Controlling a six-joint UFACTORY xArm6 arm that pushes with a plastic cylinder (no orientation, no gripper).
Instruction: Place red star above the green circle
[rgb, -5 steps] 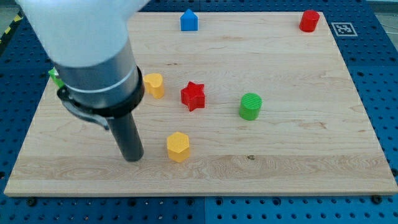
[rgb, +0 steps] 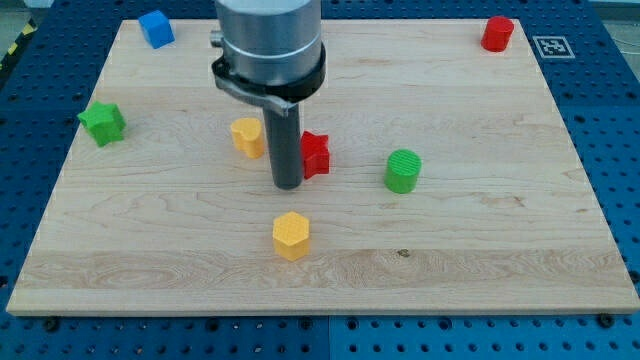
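Green star-shaped block: sat far out at the view's left, close to the edge of the pale wooden desk.
Blue block: up in the view's top-left corner; the exact shape was hard to make out.
Yellow block, upper: a rounded piece, just to the view's left of the dark rod, very close to it.
My tip: and there it was, down on the desk, tight against the view's left side of the red star; whether it actually touched, I could not tell.
Hand: none on this arm, only the straight rod under the grey collar, so nothing was open, closed or held.
Yellow hexagonal block: below the tip toward the view's bottom, clear of it.
Red star-shaped block: partly hidden behind the rod, lying to the view's left of the green circle at about the same height, a gap between them.
Green round ribbed block: right of centre, standing alone.
Red cylinder block: far off in the view's top-right corner, near a black-and-white marker tag.
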